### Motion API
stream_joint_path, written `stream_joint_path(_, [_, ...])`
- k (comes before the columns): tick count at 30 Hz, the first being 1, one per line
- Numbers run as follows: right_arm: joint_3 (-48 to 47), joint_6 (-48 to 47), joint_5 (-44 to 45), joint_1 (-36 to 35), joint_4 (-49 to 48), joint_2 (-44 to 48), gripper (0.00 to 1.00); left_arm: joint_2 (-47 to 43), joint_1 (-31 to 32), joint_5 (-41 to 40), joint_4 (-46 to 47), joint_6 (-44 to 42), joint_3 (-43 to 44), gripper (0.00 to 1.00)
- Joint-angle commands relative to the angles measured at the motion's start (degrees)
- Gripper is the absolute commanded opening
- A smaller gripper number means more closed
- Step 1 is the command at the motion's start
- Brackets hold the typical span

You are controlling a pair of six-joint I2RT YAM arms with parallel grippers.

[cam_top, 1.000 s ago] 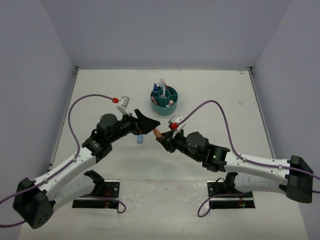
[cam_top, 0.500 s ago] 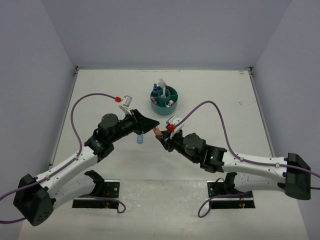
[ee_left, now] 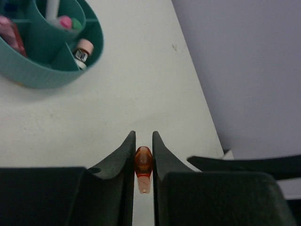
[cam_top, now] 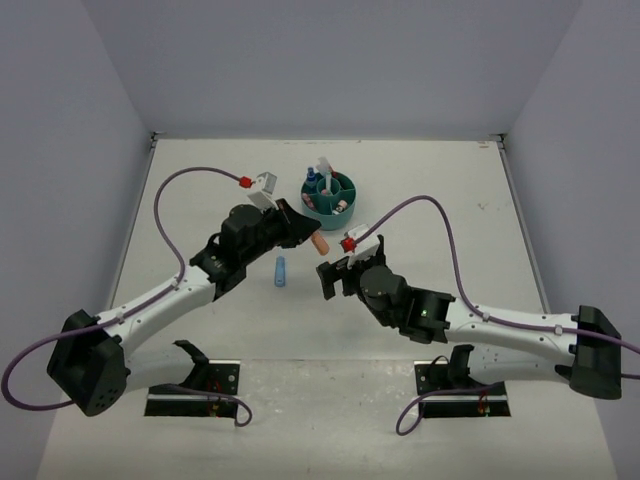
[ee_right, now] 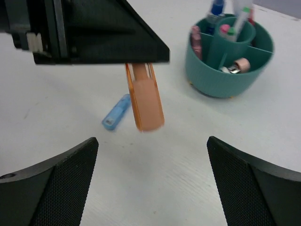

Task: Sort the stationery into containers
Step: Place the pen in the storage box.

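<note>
Handover looks done: right gripper (ee_right: 150,188) has sprung wide apart and empty, just short of the orange marker (ee_right: 146,101). Left gripper (ee_left: 143,139) is now clamped on that marker (much of it sticks out past the fingertips). Blue marker (cam_top: 281,270) lies loose beneath and behind it. Organiser (cam_top: 325,210) sits just beyond the left gripper, so the drop seems next.

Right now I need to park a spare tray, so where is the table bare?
The table is bare from the teal organiser out to the right-hand edge, and along the far edge behind it. Crowded: the middle, where the left pincer holding the orange marker, the open right pincer and the blue marker sit close.
</note>
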State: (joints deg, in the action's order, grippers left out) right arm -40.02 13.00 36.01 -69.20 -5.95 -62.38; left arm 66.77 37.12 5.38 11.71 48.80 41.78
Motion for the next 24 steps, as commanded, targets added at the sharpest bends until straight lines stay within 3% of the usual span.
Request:
stream_joint_path(1, [-3.8, 11.1, 18.2, 1.2, 14.9, 5.0, 0.99, 9.3, -0.6, -24.2, -5.4, -1.8, 11.5, 0.00])
stream_joint_path(8, [2.2, 12.1, 14.4, 3.6, 15.3, 14.9, 0.99, 23.0, -2.2, -34.7, -6.4, 3.1, 22.3, 0.00])
stream_joint_path(24, [5.7, 9.9, 9.7, 4.9, 12.4, 18.7, 0.99, 34.7, -3.1, -32.3, 4.3, 5.8, 22.7, 0.00])
